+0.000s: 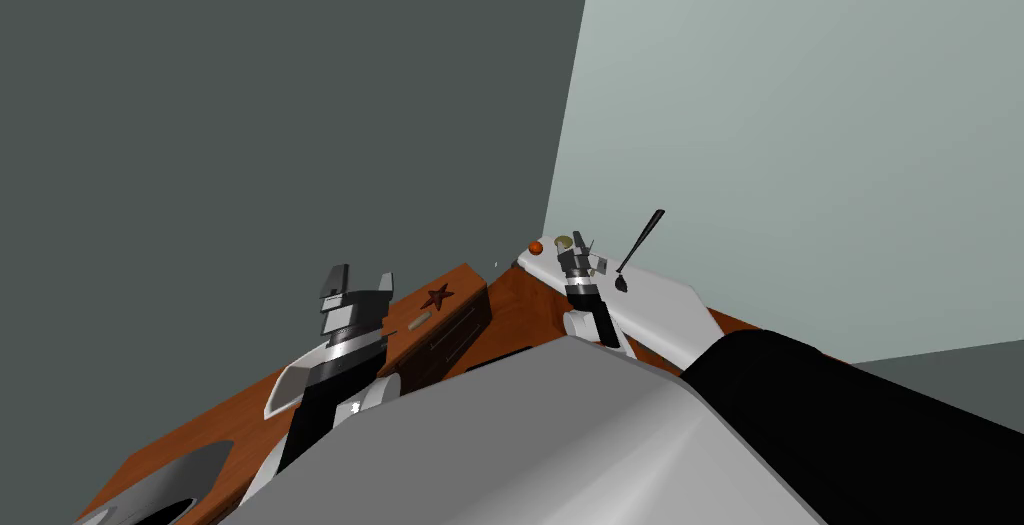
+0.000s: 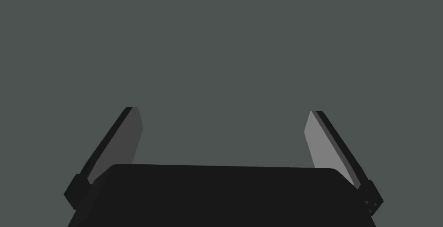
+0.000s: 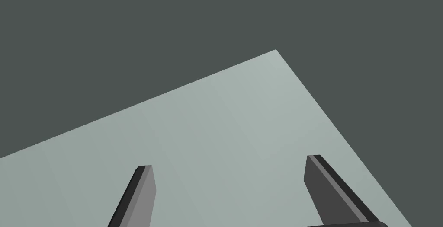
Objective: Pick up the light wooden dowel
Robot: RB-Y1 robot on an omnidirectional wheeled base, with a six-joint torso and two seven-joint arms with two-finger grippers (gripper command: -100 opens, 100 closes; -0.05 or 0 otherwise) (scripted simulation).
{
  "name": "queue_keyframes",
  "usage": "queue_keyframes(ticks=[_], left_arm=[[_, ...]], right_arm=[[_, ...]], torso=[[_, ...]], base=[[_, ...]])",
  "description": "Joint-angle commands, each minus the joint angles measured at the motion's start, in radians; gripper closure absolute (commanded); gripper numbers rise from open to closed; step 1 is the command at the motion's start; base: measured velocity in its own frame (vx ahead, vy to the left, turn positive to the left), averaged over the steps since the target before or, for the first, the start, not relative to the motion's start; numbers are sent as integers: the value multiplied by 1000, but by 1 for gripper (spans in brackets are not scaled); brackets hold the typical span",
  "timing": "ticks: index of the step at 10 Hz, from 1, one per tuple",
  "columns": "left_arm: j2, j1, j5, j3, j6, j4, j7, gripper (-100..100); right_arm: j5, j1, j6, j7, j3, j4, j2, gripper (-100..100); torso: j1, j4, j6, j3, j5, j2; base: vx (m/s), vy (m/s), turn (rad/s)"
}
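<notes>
Left gripper [image 1: 357, 281], right gripper [image 1: 580, 241] spread, empty; short pale wooden dowel [image 1: 418, 321] at left gripper's 4 o'clock; we should tip down, straddle it crosswise

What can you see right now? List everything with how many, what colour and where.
dowel: one, light tan, lying on the cabinet top
star: one, dark red, on the same top beside the dowel
cabinet: one, brown wood, against the dark wall
basin: one, grey, sunk into the cabinet top at its near end
counter: one, white, in the corner beside the cabinet
ball: one, orange, far end of the counter
round thing: one, olive, next to the ball
utensil: one, black, long-handled, slanting up from the counter
left gripper: open, above the cabinet
right gripper: open, above the counter
</notes>
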Motion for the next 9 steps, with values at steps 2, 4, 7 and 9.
queue_keyframes(ticks=[2, 4, 7, 9], left_arm=[[61, -8, 2, 7, 17, 24, 0, -100], [107, -19, 5, 17, 43, 60, 1, -100], [160, -40, 11, 39, 102, 135, 1, -100], [173, -49, 13, 48, 126, 167, 2, -100]], right_arm=[[0, 0, 0, 0, 0, 0, 0, 0], [0, 0, 0, 0, 0, 0, 0, 0], [0, 0, 0, 0, 0, 0, 0, 0], [0, 0, 0, 0, 0, 0, 0, 0]], torso=[[0, 0, 0, 0, 0, 0], [0, 0, 0, 0, 0, -1], [-1, 0, 0, -1, 0, -1], [-1, 0, 0, -1, 0, -2]], base=[[7, -3, 16], [11, -9, 40], [16, -17, 63], [17, -18, 61]])
